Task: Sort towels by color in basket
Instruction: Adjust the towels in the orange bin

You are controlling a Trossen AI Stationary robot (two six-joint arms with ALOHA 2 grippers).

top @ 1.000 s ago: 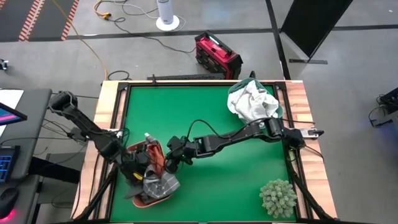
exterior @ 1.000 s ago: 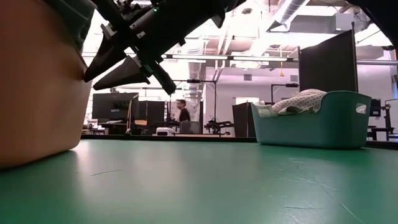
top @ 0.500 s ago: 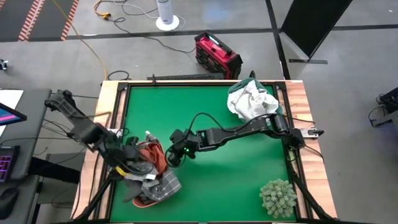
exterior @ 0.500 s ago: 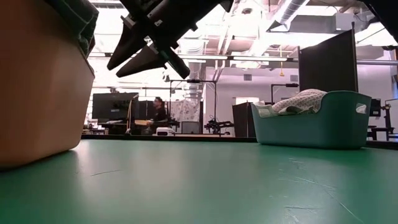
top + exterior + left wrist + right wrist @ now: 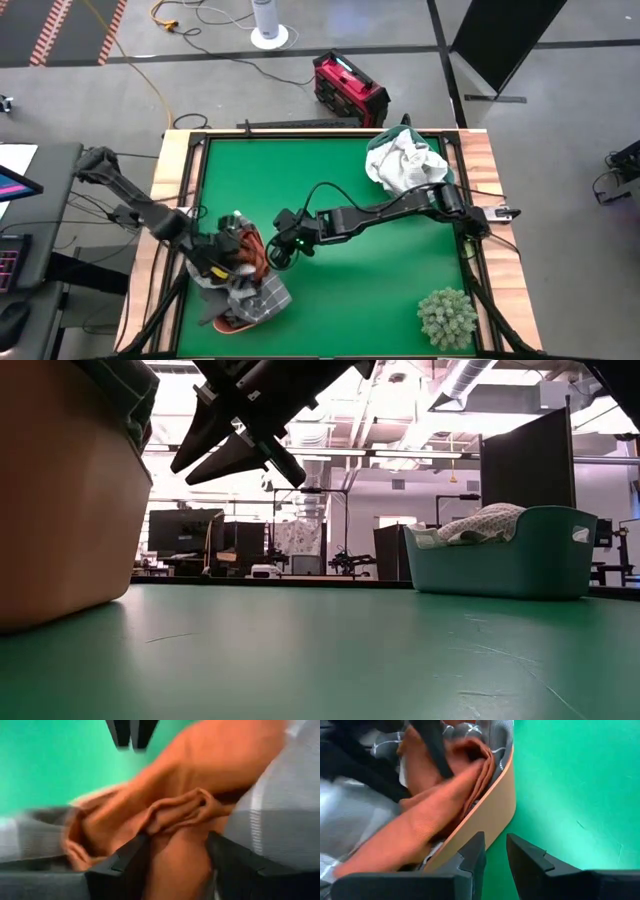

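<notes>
We see a green table [image 5: 330,190]. On it sit a tan basket [image 5: 240,318] at seven o'clock, a teal basket [image 5: 520,565] at one, and a plant ball [image 5: 447,317] at five.

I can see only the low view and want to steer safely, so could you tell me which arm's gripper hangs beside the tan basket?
Observer: That is the right gripper, empty and slightly open, just outside the tan basket.
Operator: Thank you. Where is the left one?
Observer: The left gripper is down inside that basket, closed on the orange towel.
Operator: Is anything else in there?
Observer: A grey checked towel lies beside the orange one.
</notes>
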